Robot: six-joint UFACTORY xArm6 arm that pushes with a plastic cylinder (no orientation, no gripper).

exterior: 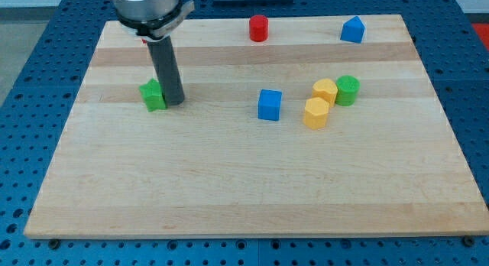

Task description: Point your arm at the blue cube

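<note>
The blue cube (pixel 269 105) sits near the middle of the wooden board (pixel 252 182). My tip (pixel 174 102) is at the board's left part, touching the right side of a green block (pixel 153 95). The blue cube is well to the right of my tip, about a fifth of the view's width away. The rod rises from the tip to the arm's head at the view's top left.
A red cylinder (pixel 259 27) stands at the top middle. A second blue block with a peaked top (pixel 352 30) is at the top right. Two yellow blocks (pixel 325 91) (pixel 315 112) and a green cylinder (pixel 347 90) cluster right of the blue cube.
</note>
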